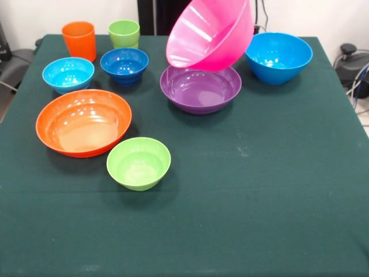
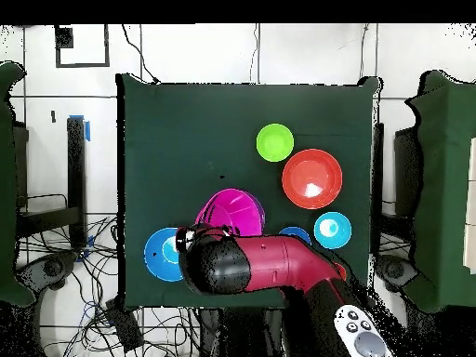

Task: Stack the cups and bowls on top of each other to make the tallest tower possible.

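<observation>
Above the purple bowl (image 1: 200, 88) the large pink bowl (image 1: 211, 33) hangs tilted in the air, mouth turned toward the camera, lower rim just over the purple rim. Gripper hidden behind the pink bowl in front view, but partly showing at its rim at the end of the red arm (image 2: 270, 260) in overhead view, closed and holding the pink bowl. On the green surface (image 1: 259, 190): big blue bowl (image 1: 278, 56), wide orange bowl (image 1: 83, 122), lime-green bowl (image 1: 139, 163), light-blue bowl (image 1: 68, 74), dark-blue bowl (image 1: 124, 64), orange cup (image 1: 79, 40), lime-green cup (image 1: 124, 33), all apart, unstacked
</observation>
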